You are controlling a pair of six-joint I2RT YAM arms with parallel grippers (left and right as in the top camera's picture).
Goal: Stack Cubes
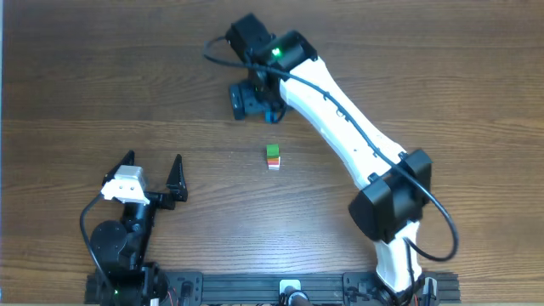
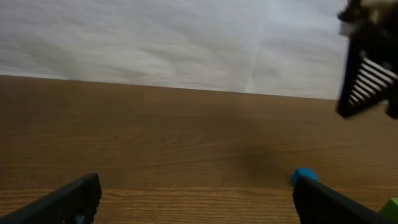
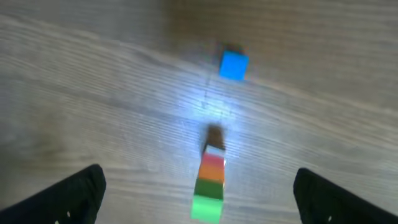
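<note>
- My left gripper (image 1: 153,159) sits near its base, fingers spread wide, holding nothing.
- My right gripper (image 1: 251,100) hangs lifted over the far side of the wooden table (image 1: 442,85), jaws wide apart and empty.
- The blue cube (image 3: 234,65) lies alone below it.
- The cube stack (image 1: 273,156) stands mid-table, green on top, apart from the blue one.

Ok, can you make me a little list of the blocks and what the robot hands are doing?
stack: green on top, orange-red under it, white lowest
blue cube: alone on the table, apart from the stack
left gripper: open, empty, near its base
right gripper: open, empty, raised over the cubes
to do: blue cube not yet stacked
</note>
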